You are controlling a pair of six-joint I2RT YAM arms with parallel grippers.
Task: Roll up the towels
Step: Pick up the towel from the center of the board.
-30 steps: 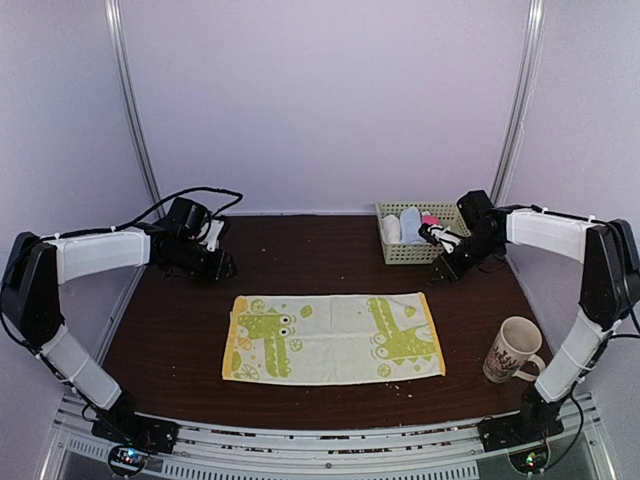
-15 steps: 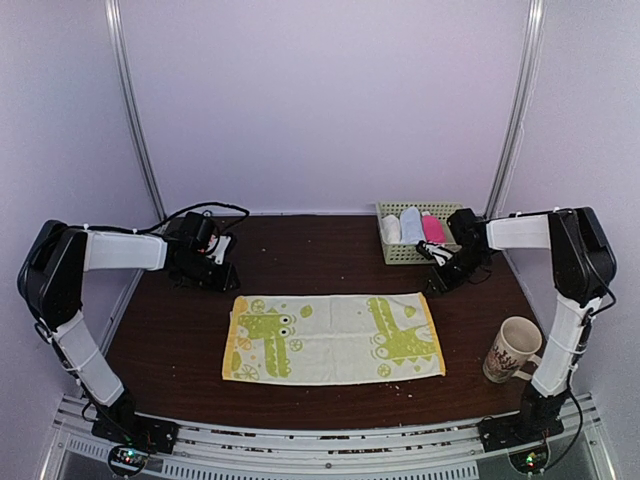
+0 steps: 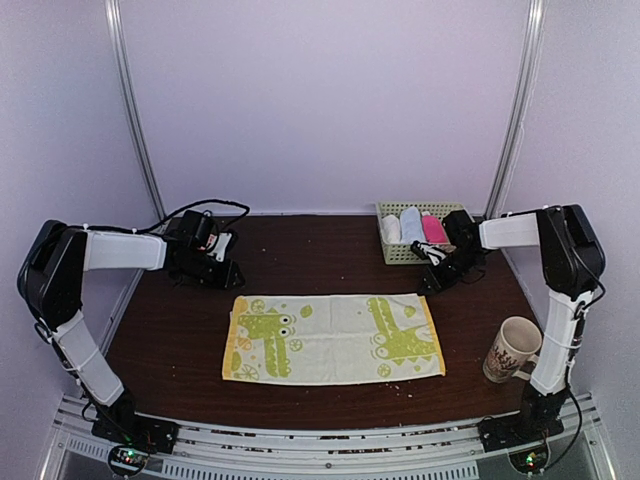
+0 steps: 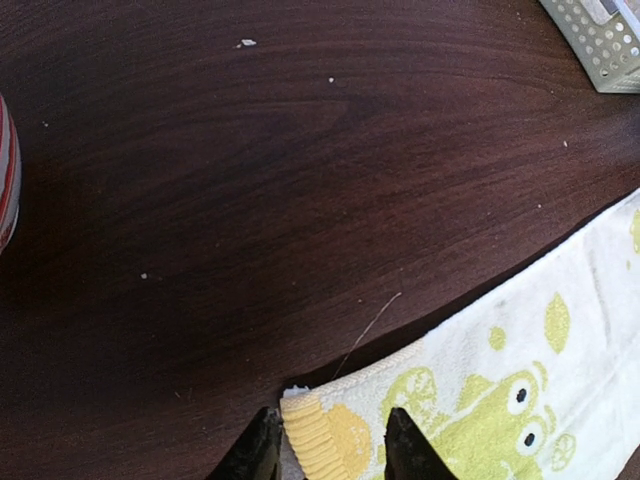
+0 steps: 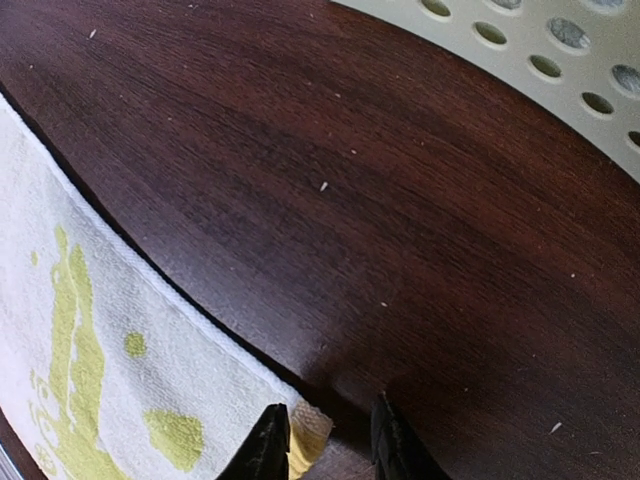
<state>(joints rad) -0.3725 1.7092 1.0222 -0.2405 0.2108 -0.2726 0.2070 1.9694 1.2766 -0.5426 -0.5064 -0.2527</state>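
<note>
Cloth (image 3: 333,338) corners reached: right end effector (image 5: 330,445).

The top camera looked down from behind; each wrist camera sat close over the desk (image 3: 300,258), sharing the towel's (image 3: 335,338) far edge.

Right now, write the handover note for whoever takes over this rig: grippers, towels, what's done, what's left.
Left gripper: open, jaws above the far left corner of the yellow-green towel, not closed on it.
Right gripper: open, straddling the towel's far right corner.
Yellow-green towel: flat and fully spread mid-table.
Pink towel: in the basket, apparently rolled.
Done: the pink one, it seems.
Left: pinch both far corners and roll the yellow-green towel.
</note>
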